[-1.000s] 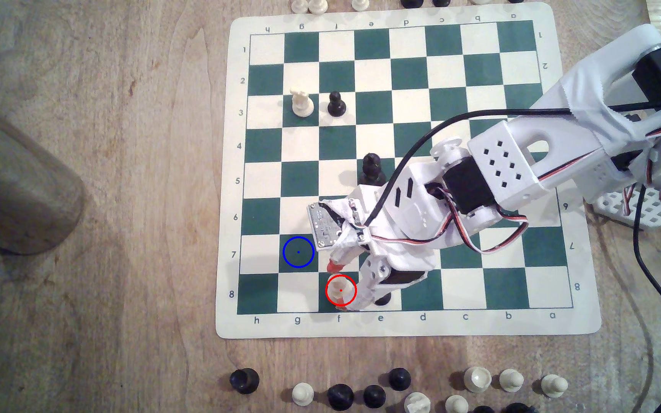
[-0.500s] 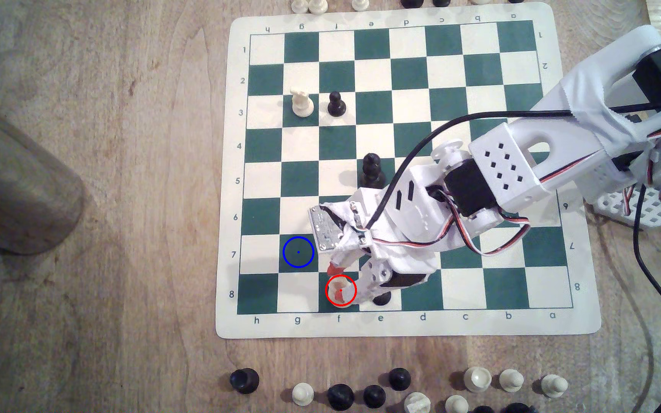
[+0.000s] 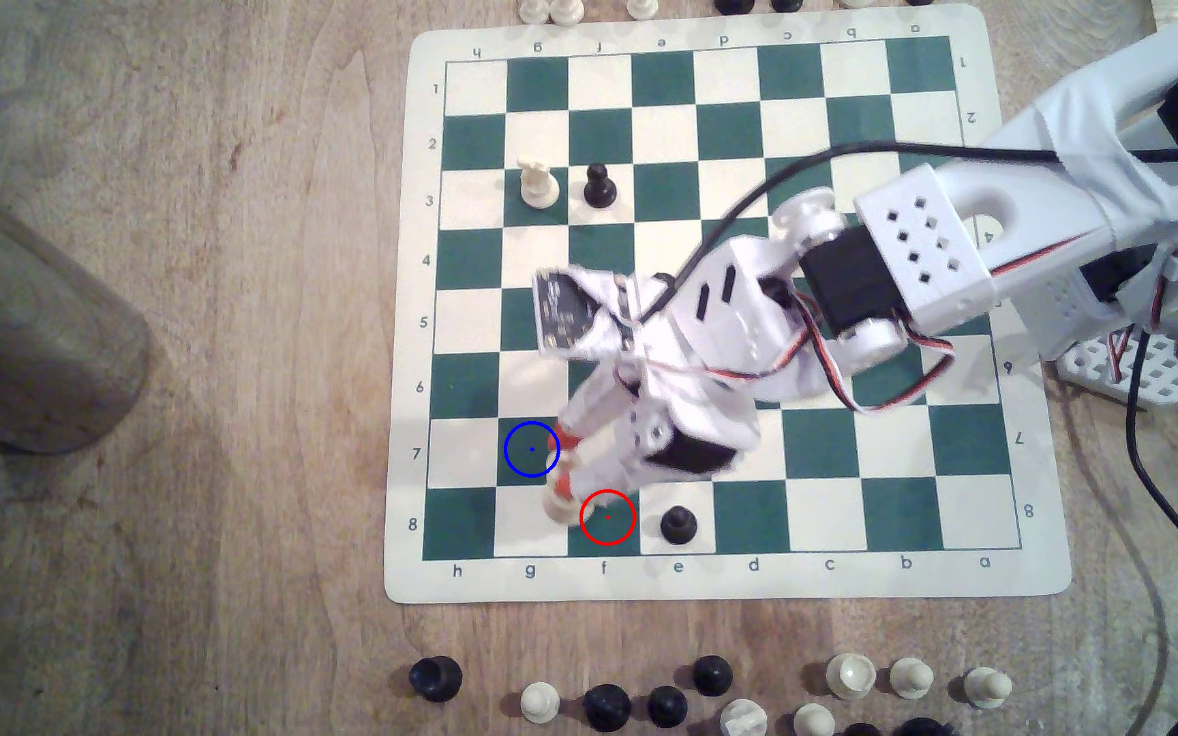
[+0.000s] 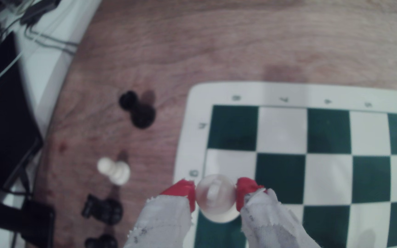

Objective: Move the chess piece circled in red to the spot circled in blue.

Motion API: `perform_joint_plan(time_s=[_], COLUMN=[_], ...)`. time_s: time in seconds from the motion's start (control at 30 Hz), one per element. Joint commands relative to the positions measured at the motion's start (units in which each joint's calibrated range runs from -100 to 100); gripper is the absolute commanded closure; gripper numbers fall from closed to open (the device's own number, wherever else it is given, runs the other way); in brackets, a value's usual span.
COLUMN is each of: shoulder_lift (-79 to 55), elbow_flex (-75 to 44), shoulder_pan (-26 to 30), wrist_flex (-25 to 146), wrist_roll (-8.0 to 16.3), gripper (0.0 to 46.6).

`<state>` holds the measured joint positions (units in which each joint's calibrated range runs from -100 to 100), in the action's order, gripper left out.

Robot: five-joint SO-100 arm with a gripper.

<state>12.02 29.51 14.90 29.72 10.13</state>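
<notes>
The gripper (image 3: 563, 463) grips the cream-white chess piece (image 3: 558, 504) between its red-tipped fingers (image 4: 245, 190), one pad on each side of the piece's neck, as the wrist view shows. In the exterior view the piece sits just outside the red ring (image 3: 607, 517), toward the exterior view's left, over the pale square next to it and right below the blue-ringed green square (image 3: 531, 449). Its base is clear of the board (image 3: 728, 580); the arm and piece are smeared by motion blur.

Taking the blue-ringed square as the landmark: it is bare, and the upper red fingertip overlaps its rim on the exterior view's right. The squares to its left, toward the board's h-file edge, are free of pieces, as is the green corner square below and to its left. The nearest standing piece is a black pawn (image 3: 678, 524), two squares to the right and one row lower, well apart. A cream piece (image 3: 538, 185) and a black pawn (image 3: 599, 186) stand far up the board from it. A black piece (image 3: 664, 282) is mostly hidden behind the wrist.

Off the board, below its lower border, spare pieces (image 3: 714, 690) line the wooden table (image 3: 218, 424); some are cut off by the frame. A blurred grey cylinder (image 3: 19, 318) stands far to the exterior view's left
</notes>
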Motion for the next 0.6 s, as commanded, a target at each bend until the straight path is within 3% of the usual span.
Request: perform_joint_plan(time_s=[0.0, 0.57], shoulder_lift=[-0.56, -11.43], elbow_flex=[-5.66, -5.48], shoulder_pan=[-2.58, -5.71], wrist_flex=[-4.00, -12.36], wrist_roll=[0.00, -1.17], gripper=[44.7, 44.5])
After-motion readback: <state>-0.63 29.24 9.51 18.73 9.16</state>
